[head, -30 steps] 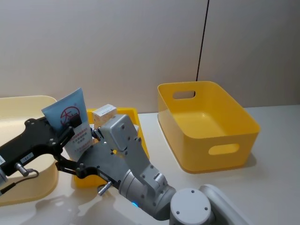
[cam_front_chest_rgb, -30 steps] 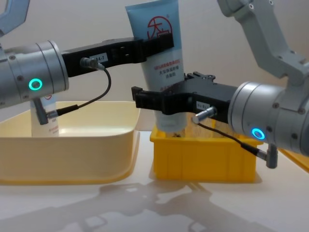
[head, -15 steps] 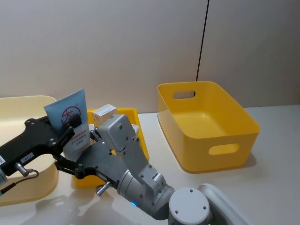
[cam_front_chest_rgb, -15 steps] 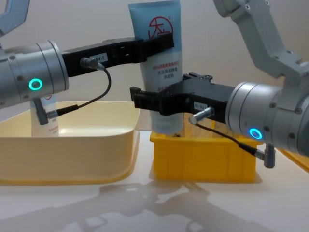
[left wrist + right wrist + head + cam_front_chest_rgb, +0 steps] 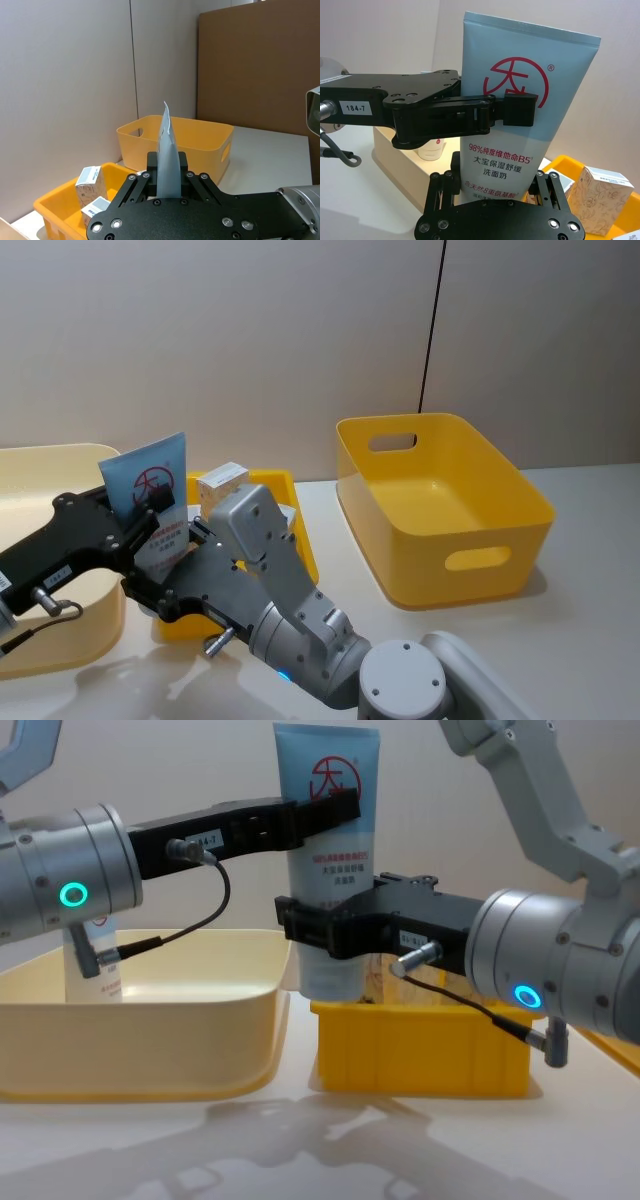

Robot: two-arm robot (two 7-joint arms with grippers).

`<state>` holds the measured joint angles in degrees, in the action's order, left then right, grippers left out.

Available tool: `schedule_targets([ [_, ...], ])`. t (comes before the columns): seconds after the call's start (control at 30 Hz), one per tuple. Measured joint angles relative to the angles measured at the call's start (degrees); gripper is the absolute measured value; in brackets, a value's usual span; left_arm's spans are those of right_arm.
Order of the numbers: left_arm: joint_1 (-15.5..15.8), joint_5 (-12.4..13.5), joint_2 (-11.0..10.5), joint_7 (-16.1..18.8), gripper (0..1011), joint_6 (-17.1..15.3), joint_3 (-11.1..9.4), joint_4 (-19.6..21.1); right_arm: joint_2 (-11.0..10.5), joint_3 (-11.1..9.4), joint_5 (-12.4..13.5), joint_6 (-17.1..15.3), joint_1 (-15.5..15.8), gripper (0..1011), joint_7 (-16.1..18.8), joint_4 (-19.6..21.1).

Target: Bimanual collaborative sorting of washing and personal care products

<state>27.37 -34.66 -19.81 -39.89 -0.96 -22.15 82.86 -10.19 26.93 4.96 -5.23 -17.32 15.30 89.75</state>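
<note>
Table (image 5: 590, 530): cream tub (image 5: 150, 1050), yellow crate (image 5: 420, 1050) (seemingly apart), basket (image 5: 420, 580).

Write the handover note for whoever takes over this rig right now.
Left gripper: shut on the light-blue tube near its top, holding it upright in the air.
Right gripper: around the tube's lower part; grip unconfirmed.
Patterned boxes sit in the small yellow bin; one product stands in the cream tub.
Done: tube lifted.
Left: probably finish the hand-over, place the tube, sort the boxes.

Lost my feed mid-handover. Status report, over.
Left gripper shut on blue tube, high. Right gripper around its lower half. Tube upright at small yellow bin's left edge. Boxes inside bin.
</note>
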Motion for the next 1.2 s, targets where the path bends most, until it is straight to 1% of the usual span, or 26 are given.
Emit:
schedule_targets([
  [0.27,0.0,0.0,0.0,0.0,221,0.0,0.0,0.0,0.0,0.0,0.0,0.0,0.0,663,0.0,0.0],
  [0.3,0.0,0.0,0.0,0.0,230,0.0,0.0,0.0,0.0,0.0,0.0,0.0,0.0,661,0.0,0.0],
  [0.37,0.0,0.0,0.0,0.0,291,0.0,0.0,0.0,0.0,0.0,0.0,0.0,0.0,648,0.1,0.0],
  [0.4,0.0,0.0,0.0,0.0,291,0.0,0.0,0.0,0.0,0.0,0.0,0.0,0.0,641,0.1,0.0],
  [0.43,0.0,0.0,0.0,0.0,338,0.0,0.0,0.0,0.0,0.0,0.0,0.0,-0.1,635,0.1,0.0],
  [0.47,0.0,0.0,0.0,0.0,338,0.0,0.0,0.0,0.0,0.0,0.0,0.0,-0.1,631,0.1,0.0],
  [0.53,0.0,0.0,0.0,0.0,423,0.0,0.0,0.0,0.0,0.0,0.0,0.0,-0.1,617,0.1,0.0],
  [0.57,0.0,0.0,0.0,0.0,441,0.0,0.0,0.0,0.0,0.0,0.0,0.0,-0.1,612,0.1,0.0],
  [0.63,0.0,0.0,0.0,0.0,522,0.0,0.0,0.0,0.0,0.0,0.0,0.0,-0.1,603,0.1,0.0],
  [0.67,0.0,0.0,0.0,0.0,537,0.0,0.0,0.0,0.0,0.0,0.0,0.0,-0.1,594,0.1,0.0],
  [0.7,0.0,0.0,0.0,0.0,594,0.0,0.0,0.0,0.0,0.0,0.0,0.0,-0.1,587,0.1,0.0],
  [0.73,0.0,0.0,0.0,0.0,594,0.0,0.0,0.0,0.0,0.0,0.0,0.0,-0.1,584,0.1,0.0],
  [0.77,0.0,0.0,0.0,0.0,639,0.0,0.0,0.0,0.0,0.0,0.0,0.0,-0.1,572,0.1,0.0],
  [0.8,0.0,0.0,0.0,0.0,650,0.0,0.0,0.0,0.0,0.0,0.0,0.0,-0.1,572,0.1,0.0],
  [0.83,0.0,0.0,0.0,0.0,700,0.0,0.0,0.0,0.0,0.0,0.0,0.0,-0.1,565,0.1,0.0],
  [0.87,0.0,0.0,0.0,0.0,722,0.0,0.0,0.0,0.0,0.0,0.0,0.0,-0.1,556,0.1,0.0],
  [0.9,0.0,0.0,0.0,0.0,782,0.0,0.0,0.0,0.0,0.0,0.0,0.0,-0.1,556,0.1,0.0],
  [0.93,0.0,0.0,0.0,0.0,782,0.0,0.0,0.0,0.0,0.0,0.0,0.0,-0.1,551,0.1,0.0],
  [0.97,0.0,0.0,0.0,0.0,832,0.0,0.0,0.0,0.0,0.0,0.0,0.0,-0.1,544,0.1,0.0],
  [1.0,0.0,0.0,0.0,0.0,844,0.0,0.0,0.0,0.0,-0.1,0.0,0.0,0.0,536,0.1,0.0],
  [1.1,0.0,0.0,0.0,0.0,953,0.0,0.0,0.0,0.0,-0.3,0.0,-0.1,0.2,517,0.0,0.2],
  [1.2,0.0,0.0,0.0,0.0,997,0.0,0.0,0.0,-0.2,-0.8,0.0,-0.3,0.6,507,-0.3,0.7],
])
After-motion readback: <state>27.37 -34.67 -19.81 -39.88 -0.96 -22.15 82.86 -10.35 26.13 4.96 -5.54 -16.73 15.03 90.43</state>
